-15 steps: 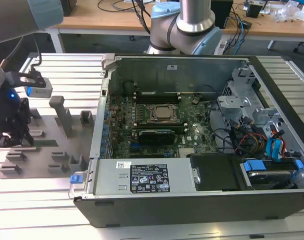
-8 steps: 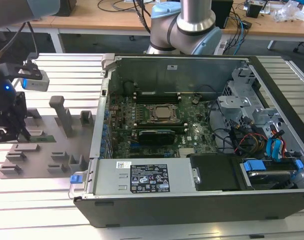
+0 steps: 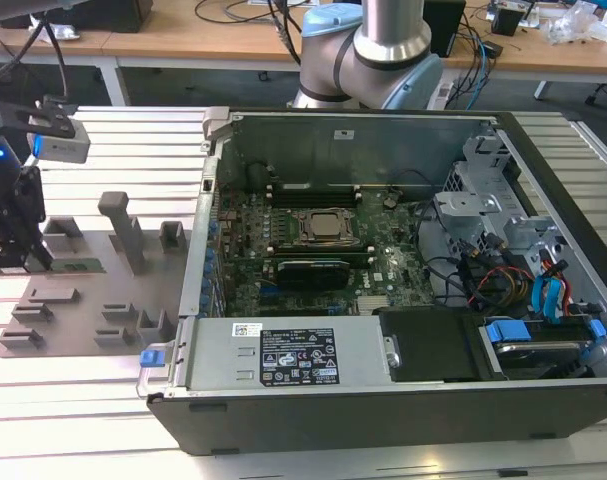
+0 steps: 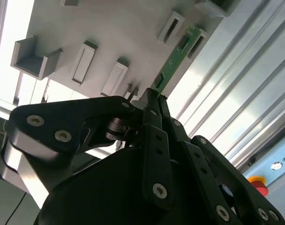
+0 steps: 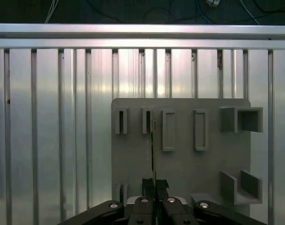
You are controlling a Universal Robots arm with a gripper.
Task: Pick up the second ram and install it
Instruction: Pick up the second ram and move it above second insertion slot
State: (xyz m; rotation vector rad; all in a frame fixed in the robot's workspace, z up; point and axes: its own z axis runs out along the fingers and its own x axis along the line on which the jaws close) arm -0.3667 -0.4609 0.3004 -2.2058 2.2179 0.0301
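Note:
The second ram [image 4: 177, 56] is a thin green board with dark chips, and my gripper [image 4: 151, 93] is shut on it near its middle. In the first wrist view the ram [image 5: 152, 150] shows edge-on, running from my gripper [image 5: 154, 180] towards the slotted blocks of the grey tray [image 5: 180, 159]. In the exterior view my gripper [image 3: 28, 258] hangs low over the tray [image 3: 93, 295] at the far left, with the ram [image 3: 81, 266] sticking out towards the open computer case [image 3: 383, 250]. Whether the ram still rests on the tray I cannot tell.
The case lies open at the exterior view's right, with the square metal CPU socket [image 3: 328, 228] in the middle of the motherboard. Tall grey blocks [image 3: 123, 230] stand on the tray between my gripper and the case wall [image 3: 198, 250]. Ribbed aluminium table [image 3: 83, 400] lies around.

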